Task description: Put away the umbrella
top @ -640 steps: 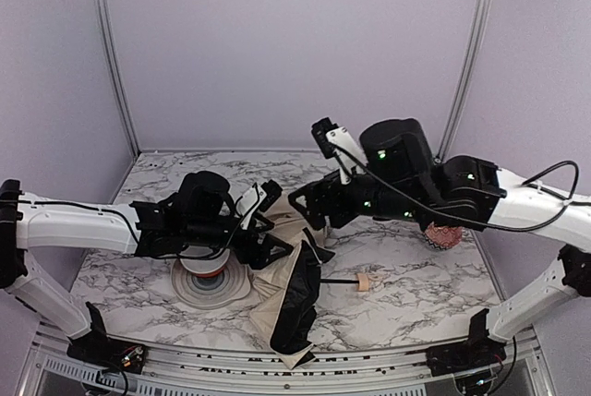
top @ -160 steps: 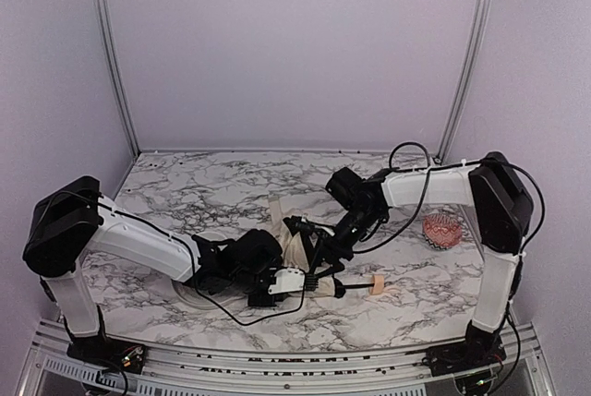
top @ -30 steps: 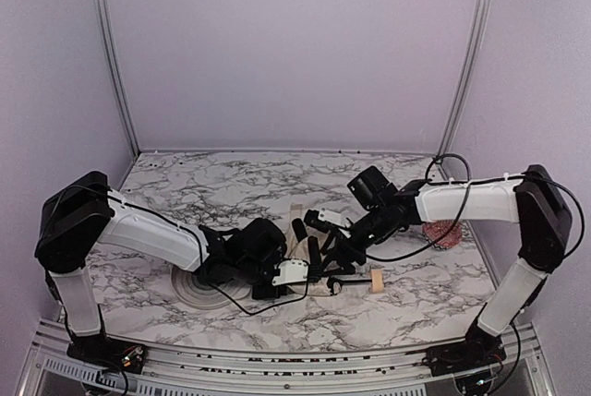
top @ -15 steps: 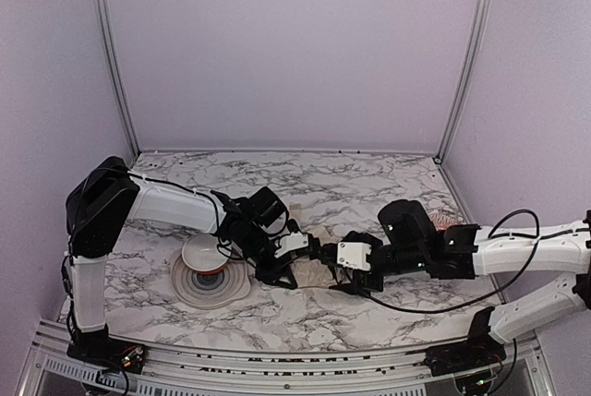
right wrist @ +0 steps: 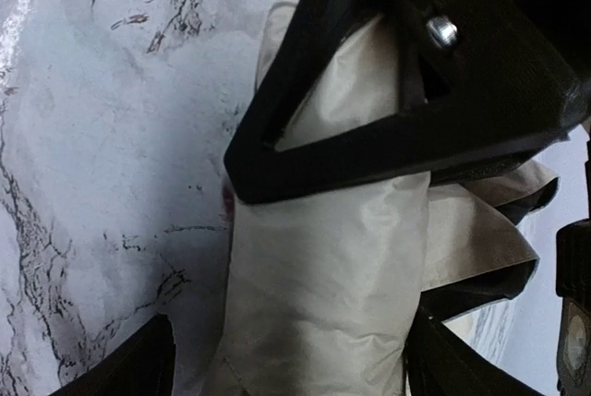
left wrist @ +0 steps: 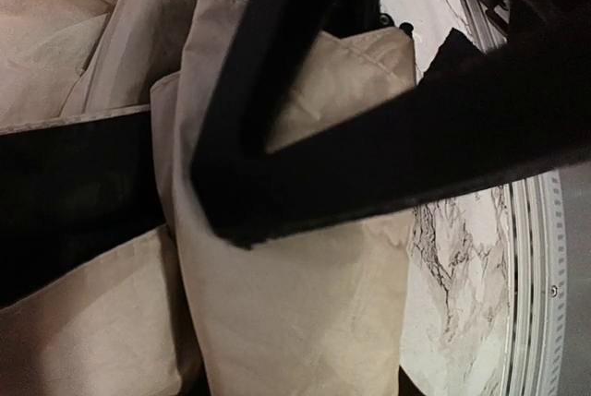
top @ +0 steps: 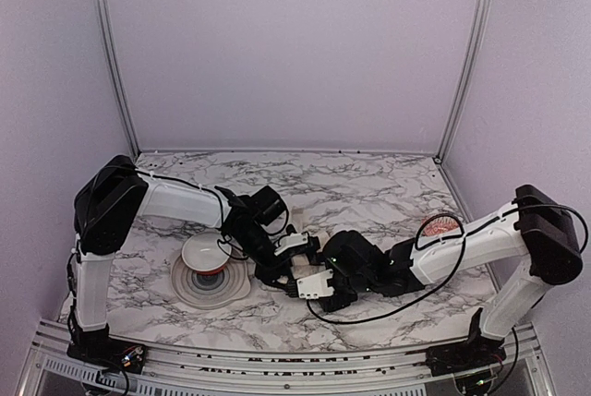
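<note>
The umbrella (left wrist: 286, 304) is a folded bundle of cream fabric lying on the marble table, with black lining showing at its side (right wrist: 323, 276). In the top view both grippers cover nearly all of it. My left gripper (top: 280, 271) comes down on it from the back left, and the bundle fills the space between its jaws (left wrist: 291, 387). My right gripper (top: 297, 285) reaches in low from the right. Its fingers (right wrist: 138, 368) stand wide on either side of the bundle's end, with a gap on the left side. The handle and shaft are hidden.
A white bowl with a red base (top: 205, 253) sits on a round grey mat (top: 199, 293) just left of the grippers. A pink object (top: 441, 226) lies at the right, behind the right forearm. The table's front rail (top: 277, 356) runs close below.
The right arm has swung left and forward, so its gripper now sits right against the left one at the bundle, with its jaws still spread wide. The left gripper has come down and closed on the bundle.
</note>
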{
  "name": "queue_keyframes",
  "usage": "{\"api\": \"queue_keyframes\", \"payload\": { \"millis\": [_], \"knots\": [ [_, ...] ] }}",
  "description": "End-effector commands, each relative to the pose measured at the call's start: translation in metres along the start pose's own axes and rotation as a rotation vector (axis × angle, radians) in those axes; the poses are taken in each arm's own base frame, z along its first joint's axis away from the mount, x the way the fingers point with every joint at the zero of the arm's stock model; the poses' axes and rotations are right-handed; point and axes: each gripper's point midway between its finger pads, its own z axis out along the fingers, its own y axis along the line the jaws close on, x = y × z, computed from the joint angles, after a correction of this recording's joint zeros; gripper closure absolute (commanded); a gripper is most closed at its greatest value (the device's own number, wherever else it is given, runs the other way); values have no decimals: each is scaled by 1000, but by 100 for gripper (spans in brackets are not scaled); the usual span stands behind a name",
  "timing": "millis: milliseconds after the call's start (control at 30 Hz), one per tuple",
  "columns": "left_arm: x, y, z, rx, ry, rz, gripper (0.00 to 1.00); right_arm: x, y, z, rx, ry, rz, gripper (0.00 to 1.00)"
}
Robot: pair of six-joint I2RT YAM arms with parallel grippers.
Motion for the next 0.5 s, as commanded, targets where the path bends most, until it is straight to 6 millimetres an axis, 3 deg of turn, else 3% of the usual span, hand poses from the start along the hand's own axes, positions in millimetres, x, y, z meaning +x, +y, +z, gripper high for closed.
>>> {"api": "queue_keyframes", "payload": {
  "millis": [0, 100, 267, 333, 467],
  "knots": [
    [103, -28, 24, 124, 330, -308, 88, 1, -22, 7, 92, 65, -41, 17],
    [104, -28, 24, 134, 337, -310, 88, 6, -16, 14, 64, 99, -49, 24],
    [101, -29, 23, 146, 324, -309, 85, 9, -6, 18, 13, 115, -32, 50],
    [97, -25, 20, 136, 310, -314, 70, 6, -2, 17, -9, 99, -19, 62],
    [75, 6, 2, 13, 188, -361, 42, 4, 6, 13, -52, 77, 22, 71]
  ]
}}
